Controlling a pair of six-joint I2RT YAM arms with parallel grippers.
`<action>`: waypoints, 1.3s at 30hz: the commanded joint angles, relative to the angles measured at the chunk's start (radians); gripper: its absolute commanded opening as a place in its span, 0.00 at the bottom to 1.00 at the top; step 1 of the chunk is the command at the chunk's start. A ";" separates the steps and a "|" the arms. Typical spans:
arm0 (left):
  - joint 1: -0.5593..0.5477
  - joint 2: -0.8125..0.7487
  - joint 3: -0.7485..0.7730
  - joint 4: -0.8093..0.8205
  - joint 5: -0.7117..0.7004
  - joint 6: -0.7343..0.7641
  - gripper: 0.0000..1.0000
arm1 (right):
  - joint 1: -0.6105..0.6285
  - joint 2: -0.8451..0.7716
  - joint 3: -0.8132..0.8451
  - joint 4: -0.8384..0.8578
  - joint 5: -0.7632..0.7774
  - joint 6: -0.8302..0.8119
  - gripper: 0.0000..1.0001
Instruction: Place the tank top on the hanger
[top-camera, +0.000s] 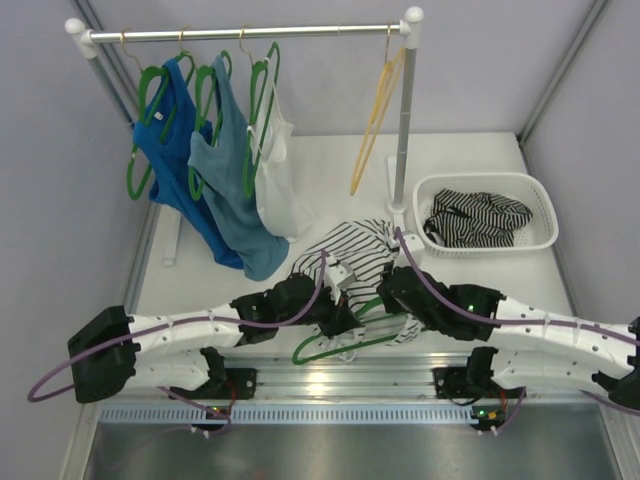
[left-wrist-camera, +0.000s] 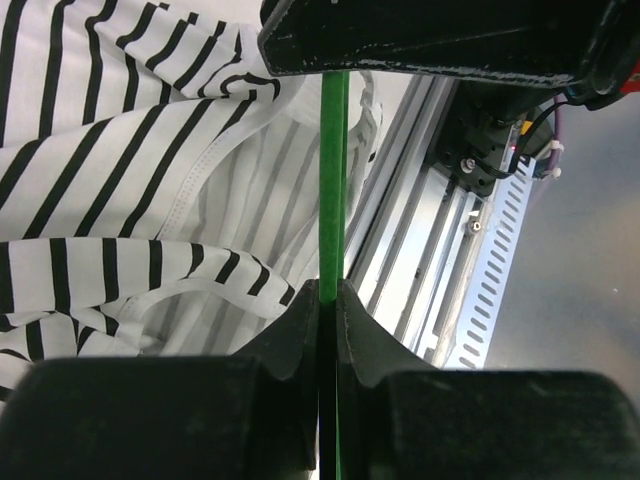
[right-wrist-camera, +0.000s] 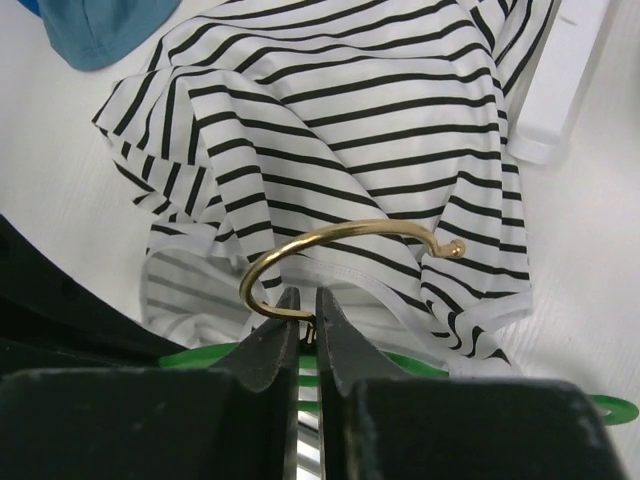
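Tank top (top-camera: 352, 250) crumpled on table (top-camera: 200, 290), partly under hanger (top-camera: 335, 347), between the grippers. Left gripper (left-wrist-camera: 328, 300) clamped on green bar; right gripper (right-wrist-camera: 308, 305) pinched shut at hook (right-wrist-camera: 340, 238) base. Near rail (top-camera: 330, 380) just beside hanger; rack (top-camera: 250, 33) behind, basket (top-camera: 545, 215) right

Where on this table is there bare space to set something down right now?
Bare table lies behind the basket, and between the hung white top and the rack's right post, under the yellow hanger. The near middle is crowded: the left gripper and right gripper clamp the hanger at the tank top.
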 joint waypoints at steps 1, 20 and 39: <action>-0.013 0.007 0.028 0.141 -0.050 -0.013 0.14 | -0.004 -0.041 -0.021 0.060 0.010 -0.009 0.00; -0.013 -0.083 0.151 -0.212 -0.396 -0.148 0.44 | 0.034 -0.156 -0.122 0.134 -0.076 -0.108 0.00; -0.008 0.134 0.153 -0.276 0.035 -0.266 0.48 | 0.039 -0.170 -0.144 0.134 -0.068 -0.090 0.00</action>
